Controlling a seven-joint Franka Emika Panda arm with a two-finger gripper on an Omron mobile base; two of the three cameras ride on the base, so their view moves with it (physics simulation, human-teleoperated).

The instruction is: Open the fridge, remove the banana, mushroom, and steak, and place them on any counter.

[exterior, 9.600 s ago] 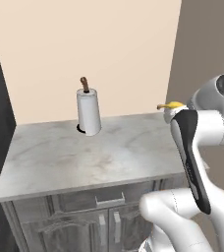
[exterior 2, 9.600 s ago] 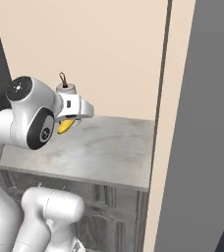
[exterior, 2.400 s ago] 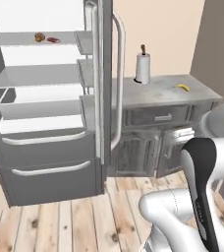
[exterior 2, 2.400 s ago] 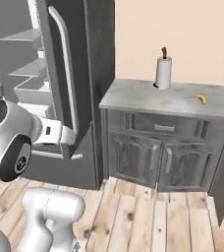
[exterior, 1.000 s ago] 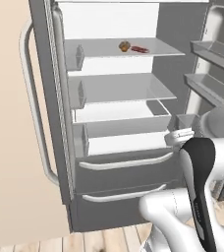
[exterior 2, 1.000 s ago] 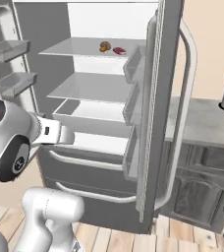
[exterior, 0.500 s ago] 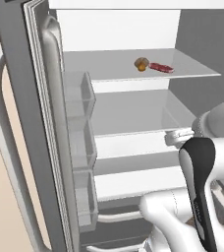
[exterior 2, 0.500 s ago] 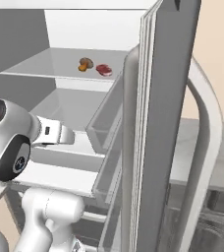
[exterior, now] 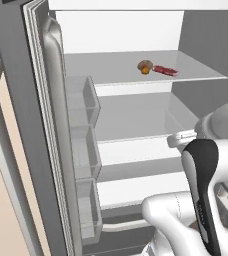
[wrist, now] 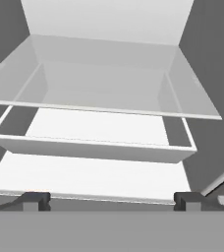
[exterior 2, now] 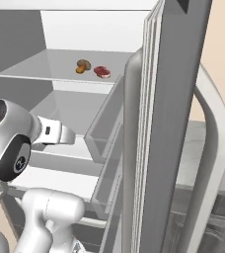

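While the fridge [exterior: 46, 125] stood with its doors swung wide, the left base view showed its white interior, with the open door and its stack of clear door bins [exterior: 83, 150] running down the left side. On the upper glass shelf [exterior: 196, 75] sat the mushroom [exterior: 145, 66], and just beside it, to the right, lay the steak [exterior: 165, 70], the two nearly touching. The robot's arm [exterior: 206, 190] rose from the lower right, its wrist level with the shelf below. From the right base view, the other open door [exterior 2: 168, 123] and its pale curved handle [exterior 2: 215, 163] stood close in the foreground, and behind them the same shelf carried the mushroom [exterior 2: 83, 65] on the left and the steak [exterior 2: 102, 71] on the right. The arm reached into the fridge beneath that shelf, well below the food. Through the hand view, the gripper [wrist: 112, 201] had its two dark fingertips [wrist: 35, 201] set far apart, released and grasping nothing, pointed at a bare glass shelf with a white drawer [wrist: 92, 147] under it.
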